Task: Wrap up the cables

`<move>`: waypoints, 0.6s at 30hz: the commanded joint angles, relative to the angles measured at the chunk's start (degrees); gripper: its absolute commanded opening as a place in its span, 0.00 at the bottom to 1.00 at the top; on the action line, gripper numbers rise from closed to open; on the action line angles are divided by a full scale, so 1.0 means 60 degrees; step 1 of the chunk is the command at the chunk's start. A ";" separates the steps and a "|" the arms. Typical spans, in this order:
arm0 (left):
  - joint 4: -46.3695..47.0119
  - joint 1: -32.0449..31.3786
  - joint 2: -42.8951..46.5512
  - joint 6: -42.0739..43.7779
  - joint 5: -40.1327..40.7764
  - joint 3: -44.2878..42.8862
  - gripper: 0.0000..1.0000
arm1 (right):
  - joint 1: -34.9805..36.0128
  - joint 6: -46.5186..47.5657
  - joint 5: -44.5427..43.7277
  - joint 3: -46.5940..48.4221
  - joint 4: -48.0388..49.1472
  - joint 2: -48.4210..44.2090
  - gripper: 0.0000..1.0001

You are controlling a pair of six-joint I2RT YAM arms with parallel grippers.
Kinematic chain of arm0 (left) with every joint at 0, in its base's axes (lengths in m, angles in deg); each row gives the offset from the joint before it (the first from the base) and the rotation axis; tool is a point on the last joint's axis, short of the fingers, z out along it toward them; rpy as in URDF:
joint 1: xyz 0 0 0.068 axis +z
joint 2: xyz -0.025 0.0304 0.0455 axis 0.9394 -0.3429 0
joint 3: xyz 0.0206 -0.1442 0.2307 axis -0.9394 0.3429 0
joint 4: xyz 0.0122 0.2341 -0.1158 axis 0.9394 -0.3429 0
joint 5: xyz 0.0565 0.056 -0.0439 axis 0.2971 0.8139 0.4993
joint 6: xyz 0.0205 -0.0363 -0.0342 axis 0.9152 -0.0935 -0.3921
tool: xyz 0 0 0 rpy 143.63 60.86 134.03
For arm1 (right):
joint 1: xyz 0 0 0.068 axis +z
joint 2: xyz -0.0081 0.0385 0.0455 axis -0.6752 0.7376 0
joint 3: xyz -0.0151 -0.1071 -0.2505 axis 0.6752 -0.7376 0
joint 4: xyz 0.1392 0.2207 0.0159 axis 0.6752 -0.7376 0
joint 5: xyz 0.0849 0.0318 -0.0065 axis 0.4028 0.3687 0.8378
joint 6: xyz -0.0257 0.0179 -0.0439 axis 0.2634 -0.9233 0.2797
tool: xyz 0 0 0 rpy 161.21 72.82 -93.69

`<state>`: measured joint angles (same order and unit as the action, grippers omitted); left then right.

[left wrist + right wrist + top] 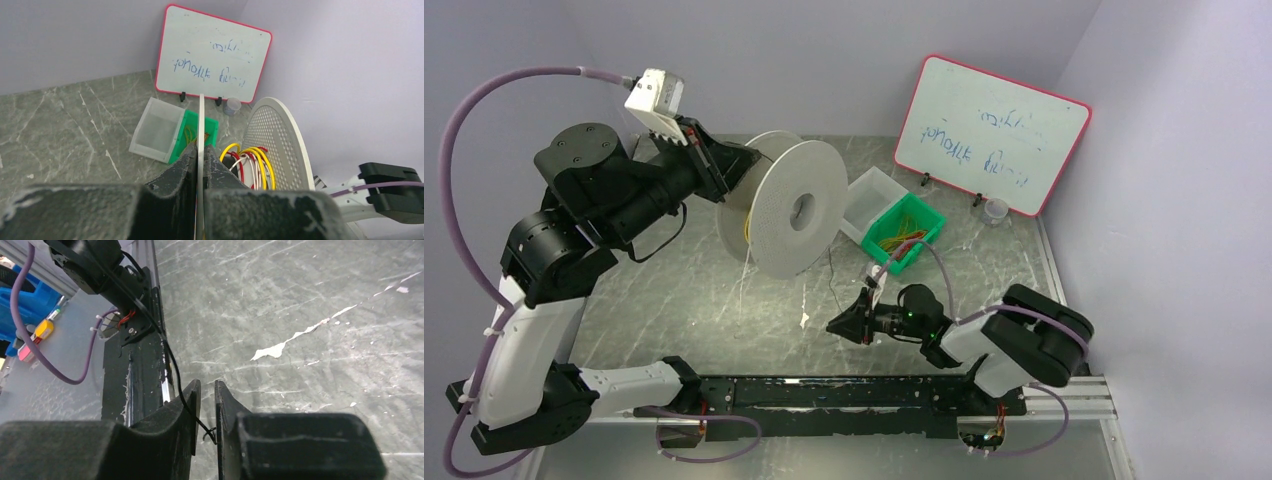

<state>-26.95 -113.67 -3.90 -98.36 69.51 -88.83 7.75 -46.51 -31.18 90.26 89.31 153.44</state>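
A white perforated spool [799,205] is held up well above the table, with yellow, red and white cables [252,162] wound on its hub. My left gripper [724,170] is shut on the rim of the spool's near flange, which shows as a thin white edge between the fingers [201,150]. A thin black cable [831,280] trails from the spool towards my right gripper [832,326], low over the table. In the right wrist view the jaws [207,390] stand a narrow gap apart. The black cable [172,365] drapes over the left finger and its curled end sits in the gap.
A green bin [936,222] with loose yellow and red cables sits right of the spool, beside a clear bin [869,195]. A red-framed whiteboard [989,135] and a small cup [995,210] stand at the back right. The black mounting rail [854,392] runs along the near edge.
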 commanded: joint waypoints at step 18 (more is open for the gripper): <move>0.1215 0.0013 0.0071 0.0159 0.1820 -0.0622 0.07 | 0.0758 -0.1277 -0.0742 -0.0951 0.4114 0.2528 0.15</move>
<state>-26.71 -113.67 -3.79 -98.32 75.80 -89.11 11.31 -53.96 -34.04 86.02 109.18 169.02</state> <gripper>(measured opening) 0.085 0.142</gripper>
